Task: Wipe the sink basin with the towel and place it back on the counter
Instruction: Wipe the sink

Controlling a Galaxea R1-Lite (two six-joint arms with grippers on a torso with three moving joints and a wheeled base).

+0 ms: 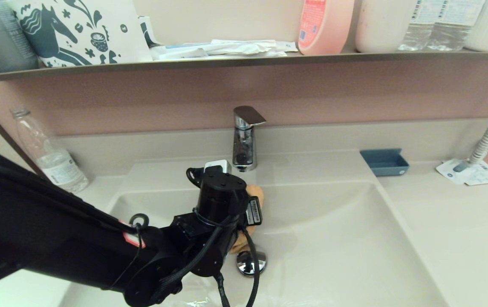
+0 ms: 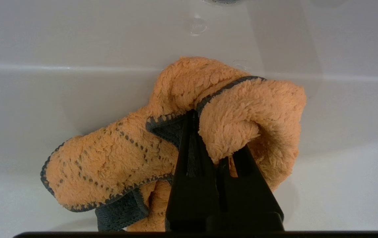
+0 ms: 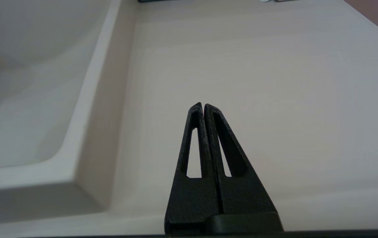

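The left gripper (image 2: 220, 132) is down inside the sink basin (image 1: 333, 238), its black fingers (image 2: 189, 155) closed tight on a fold of the orange towel (image 2: 175, 132). The towel is bunched up, its grey-blue edge curling around the fingers, and it rests against the pale basin surface near the back wall. In the head view the towel (image 1: 255, 196) peeks out from behind the left arm, just behind the round chrome drain plug (image 1: 251, 262) and in front of the tap (image 1: 245, 138). The right gripper (image 3: 203, 107) hangs over the counter (image 3: 274, 99) to the right of the basin, its two fingers pressed together with nothing between them. A small blue tray (image 1: 384, 162) sits on the counter by the basin's far right corner.
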